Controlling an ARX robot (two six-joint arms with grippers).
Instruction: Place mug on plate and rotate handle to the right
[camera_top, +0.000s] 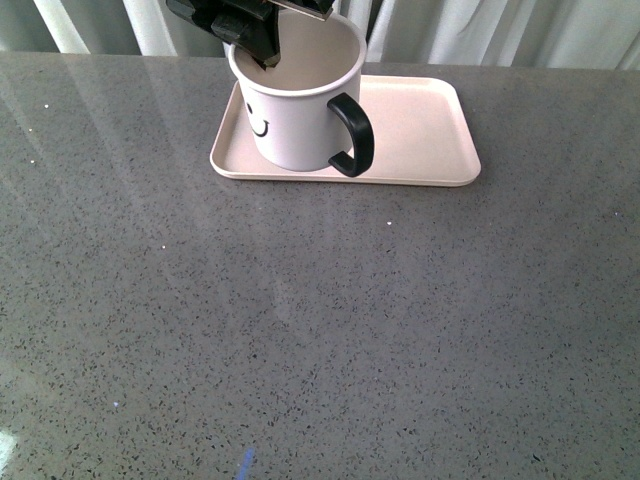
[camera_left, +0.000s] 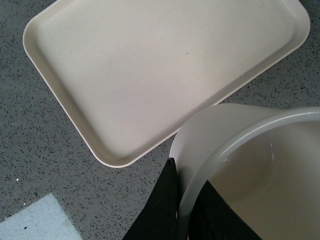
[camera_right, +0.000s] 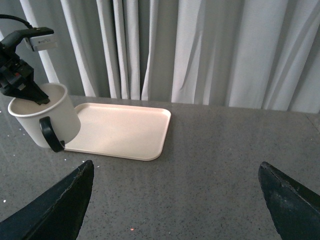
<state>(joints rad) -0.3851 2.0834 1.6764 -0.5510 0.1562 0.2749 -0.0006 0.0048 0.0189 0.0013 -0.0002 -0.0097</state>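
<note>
While the left gripper is clenched on the rim of the smiley-face mug at about 11 o'clock, one finger inside the wall and one outside, the turn should come from the wrist alone. The cup ought to spin about its own upright axis without tipping or sliding toward the low lip. The mug is at the 9 o'clock end of the pale pink tray, its base close to the near rim. Its black loop handle points to roughly 4 o'clock in the front view, so I judge a small further twist toward 3 o'clock is all that is left. Whether the base is fully seated or hangs just above the tray I cannot tell. The pincer's body is cut off by the picture's top edge, its outer finger hides behind the wall, and most of the printed face is turned away. Further right, the right gripper is released and empty, well apart from the tray.
</note>
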